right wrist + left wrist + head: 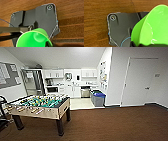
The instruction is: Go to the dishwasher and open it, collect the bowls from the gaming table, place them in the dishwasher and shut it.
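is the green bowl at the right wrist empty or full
Empty: the right wrist view looks into the green bowl, showing bare green inside.

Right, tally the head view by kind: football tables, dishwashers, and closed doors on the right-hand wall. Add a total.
Football table: 1
Dishwasher: 1
Closed white door: 1
Total: 3

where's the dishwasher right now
In the head view the dishwasher sits far ahead in the kitchenette's back wall, under the counter, between the white cabinet doors and the blue-lidded grey bins.
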Controlling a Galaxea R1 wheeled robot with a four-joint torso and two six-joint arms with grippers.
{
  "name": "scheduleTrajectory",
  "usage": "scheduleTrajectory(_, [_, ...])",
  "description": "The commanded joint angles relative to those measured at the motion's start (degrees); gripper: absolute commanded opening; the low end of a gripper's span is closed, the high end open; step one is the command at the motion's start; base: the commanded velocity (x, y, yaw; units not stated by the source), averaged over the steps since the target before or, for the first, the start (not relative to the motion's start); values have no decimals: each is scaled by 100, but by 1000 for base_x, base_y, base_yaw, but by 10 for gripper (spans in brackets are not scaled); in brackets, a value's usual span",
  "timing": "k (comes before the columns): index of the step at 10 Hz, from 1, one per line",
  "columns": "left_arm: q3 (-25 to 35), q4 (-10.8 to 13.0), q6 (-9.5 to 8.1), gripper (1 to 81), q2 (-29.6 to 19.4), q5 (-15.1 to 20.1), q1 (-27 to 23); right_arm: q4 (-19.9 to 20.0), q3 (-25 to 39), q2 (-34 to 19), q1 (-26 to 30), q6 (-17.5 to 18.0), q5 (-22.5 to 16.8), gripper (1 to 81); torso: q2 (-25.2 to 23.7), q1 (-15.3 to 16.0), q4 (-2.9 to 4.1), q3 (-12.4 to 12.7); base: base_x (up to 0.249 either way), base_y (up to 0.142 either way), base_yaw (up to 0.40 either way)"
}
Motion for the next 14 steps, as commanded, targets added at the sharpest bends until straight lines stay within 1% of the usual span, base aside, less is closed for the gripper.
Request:
scheduleTrajectory(1, [-23,-3,-4,10,-102,269,-297,-59,-23,-137,211,-10,-255,10,0,0,0,0,142,0,0])
scheduleTrajectory(14, [-23,32,-4,10,-76,269,-296,-59,-32,-137,185,-10,-255,10,2,0,0,0,142,0,0])
